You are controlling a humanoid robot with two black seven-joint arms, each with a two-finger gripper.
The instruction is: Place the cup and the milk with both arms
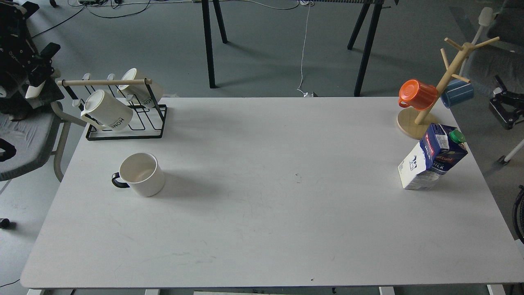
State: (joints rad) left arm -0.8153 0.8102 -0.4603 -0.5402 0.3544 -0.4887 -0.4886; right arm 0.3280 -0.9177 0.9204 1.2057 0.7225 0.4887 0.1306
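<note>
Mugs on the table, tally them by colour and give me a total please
Cream "HOME" mugs on the wire rack: 2
White cup with black handle: 1
Orange mug on the wooden tree: 1
Blue mug on the tree: 1
Total: 5

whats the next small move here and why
Probably bring both arms in at once: the left claw toward the white cup on the table's left side, the right claw toward the milk carton at the right. Both stand untouched, and only the left claw is in view.
</note>
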